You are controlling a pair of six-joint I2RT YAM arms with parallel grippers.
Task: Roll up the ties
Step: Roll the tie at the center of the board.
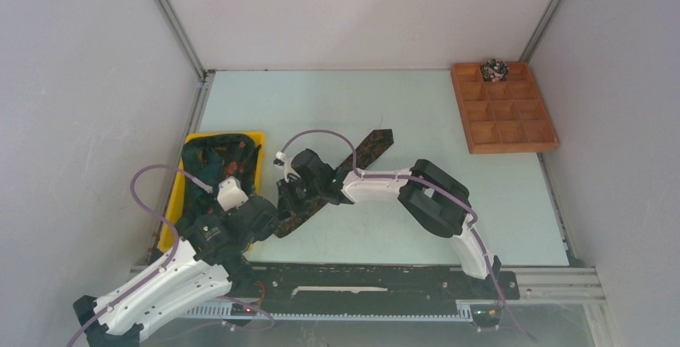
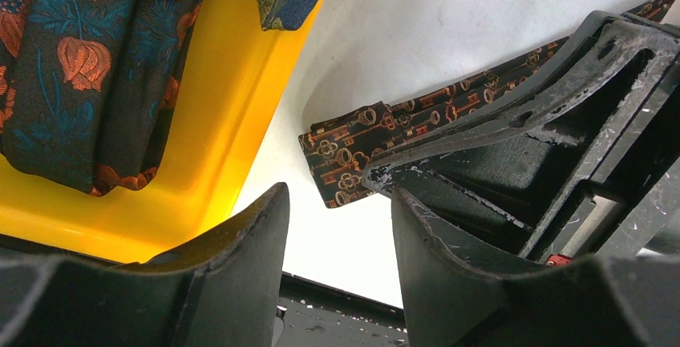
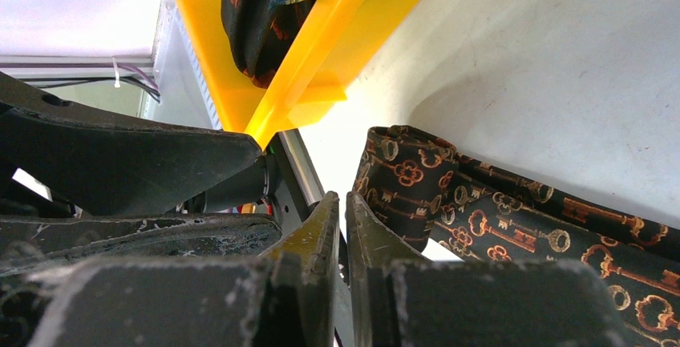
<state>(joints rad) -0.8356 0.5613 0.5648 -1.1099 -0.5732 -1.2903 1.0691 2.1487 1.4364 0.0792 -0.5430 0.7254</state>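
1. At the table's left, seen from above, a yellow plastic tray [image 1: 224, 133] holds dark floral fabric ties [image 1: 216, 159]. A wooden compartment box [image 1: 513, 148] at the far right holds one small patterned coil [image 1: 495, 69] in a far-row cell. A dark key-patterned necktie [image 1: 370, 145] lies diagonally, and both arms reach low to its near end.
2. Left wrist: the left gripper [image 2: 338, 195] gapes wide and holds nothing. The necktie's folded end lies just beyond it, beside the tray.
3. Right wrist: the right gripper [image 3: 341, 199] is closed to a thin slit with nothing seen between its fingers. The necktie is just beside it.

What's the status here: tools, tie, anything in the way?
Left tool open, empty. Right tool shut beside folded end of dark key-patterned fabric tie, rest lying unrolled. Yellow plastic bin close alongside.
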